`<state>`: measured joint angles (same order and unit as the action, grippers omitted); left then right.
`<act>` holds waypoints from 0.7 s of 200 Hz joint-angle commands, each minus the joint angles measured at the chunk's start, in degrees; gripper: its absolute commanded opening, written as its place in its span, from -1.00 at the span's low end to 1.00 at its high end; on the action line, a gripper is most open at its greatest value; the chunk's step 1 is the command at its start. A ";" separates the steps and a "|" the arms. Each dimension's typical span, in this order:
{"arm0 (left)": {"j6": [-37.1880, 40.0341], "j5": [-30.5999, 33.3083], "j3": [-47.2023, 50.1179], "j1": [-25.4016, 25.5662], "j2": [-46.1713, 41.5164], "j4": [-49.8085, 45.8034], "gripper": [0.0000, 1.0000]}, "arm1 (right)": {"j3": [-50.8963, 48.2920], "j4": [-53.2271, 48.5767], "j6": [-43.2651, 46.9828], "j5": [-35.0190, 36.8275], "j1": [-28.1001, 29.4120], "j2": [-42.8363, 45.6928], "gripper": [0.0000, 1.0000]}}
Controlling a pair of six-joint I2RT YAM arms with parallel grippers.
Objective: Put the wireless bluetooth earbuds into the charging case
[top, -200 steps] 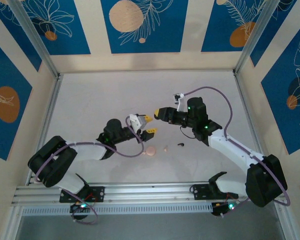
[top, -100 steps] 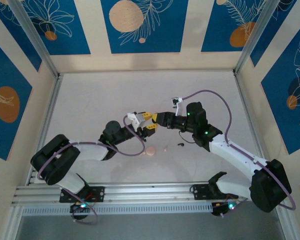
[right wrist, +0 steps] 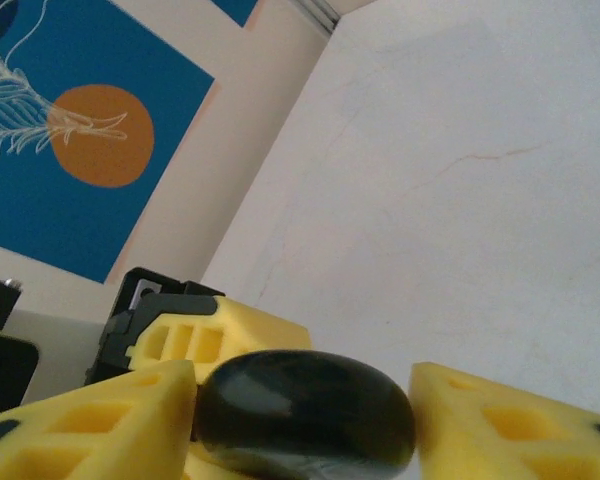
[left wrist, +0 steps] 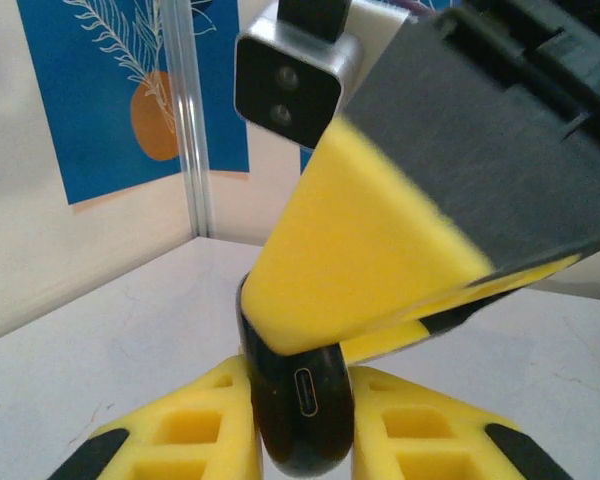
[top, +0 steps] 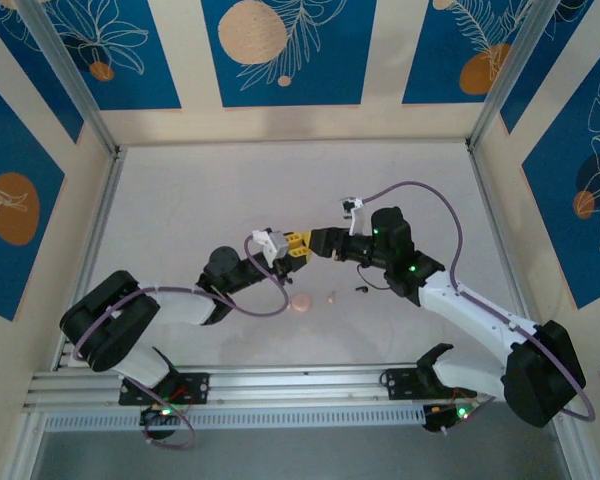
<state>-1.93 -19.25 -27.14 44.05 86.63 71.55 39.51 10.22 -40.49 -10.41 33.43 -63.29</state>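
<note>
My left gripper (top: 296, 246) is clamped on the black case (left wrist: 298, 400), a glossy, rounded shell held above the table with its charging port showing. Below it lies a round pink case (top: 300, 303). My right gripper (top: 317, 242) stands loose around the black case. A pale pink earbud (top: 332, 296) and a black earbud (top: 361, 289) lie on the table.

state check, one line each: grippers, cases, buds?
left gripper: shut on the black case.
right gripper: jaws around the same case; grip unclear.
black case: looks closed, held off the table.
pink case: on the table; lid state unclear.
pink earbud: loose on the table, outside any case.
black earbud: loose on the table, outside any case.
</note>
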 commanded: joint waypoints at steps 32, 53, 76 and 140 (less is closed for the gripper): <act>2.02 -7.13 1.56 -1.64 -4.19 -4.75 -0.69 | -1.03 -3.54 24.10 -3.51 -2.95 8.77 0.49; 2.31 -12.63 1.48 -2.76 -5.19 -6.17 -0.70 | -0.69 -7.35 34.76 -12.34 -6.88 10.15 0.45; 2.19 -19.23 0.74 -3.37 -4.90 -6.63 -0.71 | 1.13 -13.15 43.47 -22.16 -11.93 9.87 0.40; 2.68 -27.09 -0.53 -3.69 -4.00 -7.13 -0.71 | 2.57 -23.57 72.13 -41.18 -15.43 7.46 0.09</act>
<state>-0.89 -40.95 -26.13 40.93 82.56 63.72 39.42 -6.48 17.72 -42.85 18.13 -53.84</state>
